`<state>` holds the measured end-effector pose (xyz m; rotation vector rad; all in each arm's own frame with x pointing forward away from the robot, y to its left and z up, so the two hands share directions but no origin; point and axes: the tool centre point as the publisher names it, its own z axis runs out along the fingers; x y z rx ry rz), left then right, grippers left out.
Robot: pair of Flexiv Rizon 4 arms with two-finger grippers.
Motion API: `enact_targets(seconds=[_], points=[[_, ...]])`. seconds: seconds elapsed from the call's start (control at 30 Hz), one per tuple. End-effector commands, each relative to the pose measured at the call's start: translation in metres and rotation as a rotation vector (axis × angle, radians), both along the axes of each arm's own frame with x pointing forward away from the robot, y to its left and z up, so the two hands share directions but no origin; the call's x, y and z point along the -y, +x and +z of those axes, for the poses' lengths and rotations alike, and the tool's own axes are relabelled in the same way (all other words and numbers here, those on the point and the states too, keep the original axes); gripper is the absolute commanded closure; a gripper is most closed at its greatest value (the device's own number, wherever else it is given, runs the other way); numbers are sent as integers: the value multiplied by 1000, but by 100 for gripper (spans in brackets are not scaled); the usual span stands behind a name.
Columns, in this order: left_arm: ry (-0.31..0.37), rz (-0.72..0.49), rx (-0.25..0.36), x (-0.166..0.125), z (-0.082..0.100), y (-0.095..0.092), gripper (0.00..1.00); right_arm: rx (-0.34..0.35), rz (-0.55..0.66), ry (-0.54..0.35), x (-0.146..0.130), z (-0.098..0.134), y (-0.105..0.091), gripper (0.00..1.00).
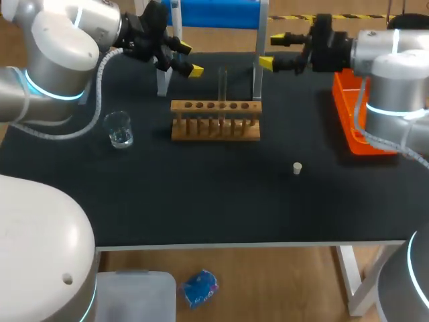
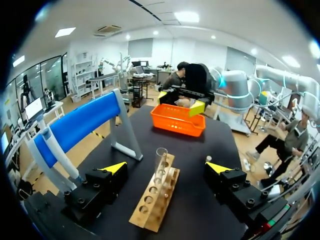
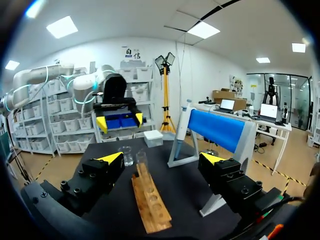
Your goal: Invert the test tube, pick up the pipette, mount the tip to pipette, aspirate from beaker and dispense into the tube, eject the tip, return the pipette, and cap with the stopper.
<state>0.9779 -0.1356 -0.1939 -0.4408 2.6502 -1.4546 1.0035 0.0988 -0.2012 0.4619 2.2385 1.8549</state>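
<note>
Stopper [image 1: 297, 168] lies alone on bench [image 1: 221, 201], lower right of centre. Beaker [image 1: 119, 129] stands at left of frame. Wooden rack [image 1: 215, 121] mid-frame, test tube [image 1: 222, 86] upright in it. Orange tray [image 1: 352, 127] at right edge. I see left tool [image 1: 189, 58] open, gripping nothing, upper left beyond rack. Right tool [image 1: 272, 51] likewise open, upper right. Blue stand [image 1: 214, 13] at top, pipette [image 2: 56, 152] hanging at its end.
</note>
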Motion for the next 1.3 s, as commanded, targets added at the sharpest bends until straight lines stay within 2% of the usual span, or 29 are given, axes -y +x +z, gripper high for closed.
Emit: enact_targets(seconds=[0.03,0.33,0.63,0.7,1.3], points=[[3,-23,7,9,-9,12,0,16,-19,14,33,-2,-41,0],[14,-24,46,22,-23,15,0,11,-42,8,59,-19,-76,0],[18,-35,39,30,-34,17,0,-2,-26,-5,83,-46,-112,0],[20,-45,33,33,-36,17,0,8,8,-29,87,-51,-120,0],[24,-52,30,35,-37,16,0,8,8,-29,87,-51,-120,0]])
